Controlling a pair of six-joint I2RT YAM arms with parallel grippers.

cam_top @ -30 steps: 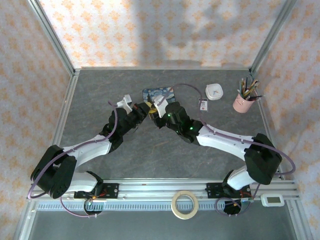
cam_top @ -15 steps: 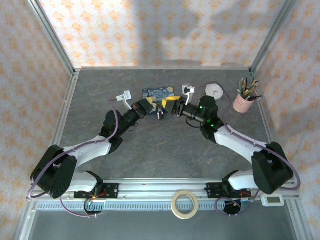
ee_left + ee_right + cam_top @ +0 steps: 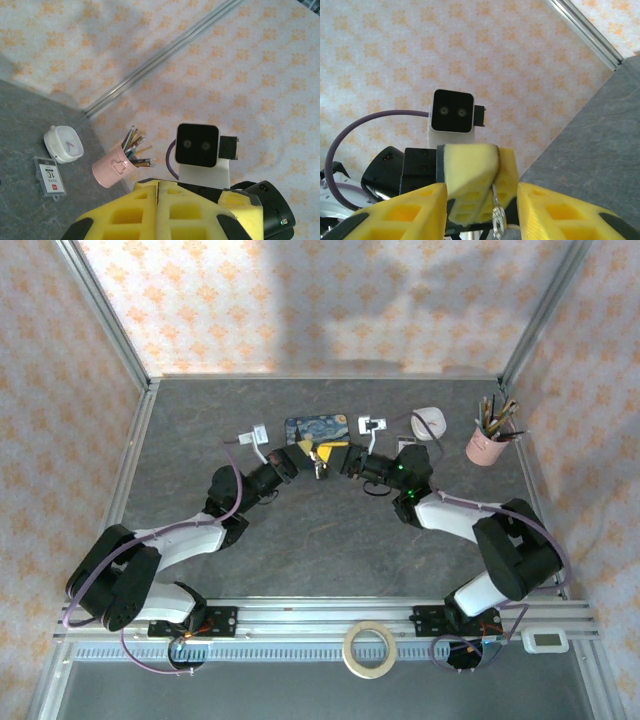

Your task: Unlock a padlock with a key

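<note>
In the top view my left gripper (image 3: 306,454) and right gripper (image 3: 338,458) meet tip to tip just in front of the blue starry box (image 3: 318,426). A small grey metal piece (image 3: 320,469) hangs below the tips; I cannot tell padlock from key there. In the right wrist view the left gripper's yellow pads (image 3: 470,175) are pressed on a thin silvery key (image 3: 496,214) that dangles from them. My right gripper (image 3: 480,202) stands open, one finger on either side of those pads. The left wrist view has my left gripper (image 3: 159,195) with its pads closed flush.
A pink cup of pencils (image 3: 488,441) (image 3: 116,167) stands at the right, a white timer (image 3: 429,421) (image 3: 63,144) beside it. A small white tag (image 3: 49,177) lies on the grey table (image 3: 300,540). A tape roll (image 3: 370,649) sits on the front rail.
The right arm drew back to the right, then swung in again with its open fingers at the left gripper's tips. The left gripper shifted slightly right toward the box.
</note>
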